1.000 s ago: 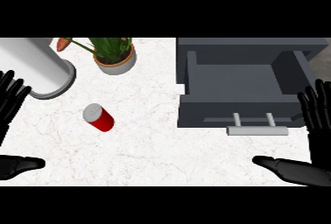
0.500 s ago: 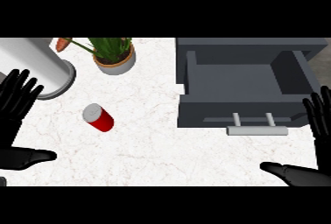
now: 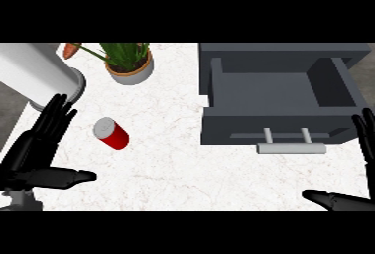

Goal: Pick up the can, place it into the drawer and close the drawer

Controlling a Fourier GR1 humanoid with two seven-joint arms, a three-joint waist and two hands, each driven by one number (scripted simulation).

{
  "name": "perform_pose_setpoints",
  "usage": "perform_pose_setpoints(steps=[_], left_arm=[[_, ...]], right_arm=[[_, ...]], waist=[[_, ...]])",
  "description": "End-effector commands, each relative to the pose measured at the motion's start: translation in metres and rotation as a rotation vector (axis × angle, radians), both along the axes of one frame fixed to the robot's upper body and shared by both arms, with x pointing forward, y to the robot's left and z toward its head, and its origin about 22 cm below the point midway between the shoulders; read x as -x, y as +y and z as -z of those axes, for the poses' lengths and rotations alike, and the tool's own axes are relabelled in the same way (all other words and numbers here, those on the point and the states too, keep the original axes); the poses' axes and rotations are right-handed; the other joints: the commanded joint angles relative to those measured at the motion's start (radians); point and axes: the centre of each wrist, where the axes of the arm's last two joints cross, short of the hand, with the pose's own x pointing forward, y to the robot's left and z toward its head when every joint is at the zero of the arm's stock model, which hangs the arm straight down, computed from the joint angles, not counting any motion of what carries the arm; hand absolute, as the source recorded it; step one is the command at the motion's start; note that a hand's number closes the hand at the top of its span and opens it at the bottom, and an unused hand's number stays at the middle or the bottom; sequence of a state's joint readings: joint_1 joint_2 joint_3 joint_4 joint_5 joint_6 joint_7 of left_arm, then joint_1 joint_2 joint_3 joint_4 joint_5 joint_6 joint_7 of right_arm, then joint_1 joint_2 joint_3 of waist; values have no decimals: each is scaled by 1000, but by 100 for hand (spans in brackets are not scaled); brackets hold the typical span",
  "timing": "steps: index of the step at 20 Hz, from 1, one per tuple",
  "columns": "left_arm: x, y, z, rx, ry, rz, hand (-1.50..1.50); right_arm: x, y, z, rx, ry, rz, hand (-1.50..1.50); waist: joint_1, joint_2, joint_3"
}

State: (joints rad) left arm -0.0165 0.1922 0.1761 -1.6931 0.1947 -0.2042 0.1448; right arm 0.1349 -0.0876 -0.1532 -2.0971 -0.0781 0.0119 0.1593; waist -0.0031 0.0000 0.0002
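A red can with a silver top stands upright on the white marble counter, left of centre. My left hand is open just left of the can, fingers straight and thumb stretched out below it, not touching it. The dark grey drawer stands pulled open at the right, nothing showing inside, with its pale handle facing me. My right hand is open at the right edge, fingers up and thumb low, mostly cut off by the frame.
A large white cylinder stands at the back left, right behind my left hand. A potted plant sits behind the can. The counter's left edge runs close to my left hand.
My left hand has moved right and inward toward the can, now showing fully on the counter. My right hand has slid further toward the right edge.
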Motion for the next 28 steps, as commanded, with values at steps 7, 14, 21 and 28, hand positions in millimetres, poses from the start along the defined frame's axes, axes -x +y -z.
perform_pose_setpoints(steps=[7,14,21,28], left_arm=[[-7,-20,48,-53,28,-51,-150],[-4,18,99,-30,75,-91,-150],[-24,6,131,-43,85,-107,-150],[-37,5,154,-19,132,-124,-150]], right_arm=[[18,-29,-19,30,-23,8,-150],[19,-9,-11,15,-3,14,-150],[37,-15,-15,6,-8,10,-150],[25,-18,-29,24,-27,31,-150]], waist=[[-2,-1,0],[-2,1,-1],[-4,0,0],[-5,1,-1]])
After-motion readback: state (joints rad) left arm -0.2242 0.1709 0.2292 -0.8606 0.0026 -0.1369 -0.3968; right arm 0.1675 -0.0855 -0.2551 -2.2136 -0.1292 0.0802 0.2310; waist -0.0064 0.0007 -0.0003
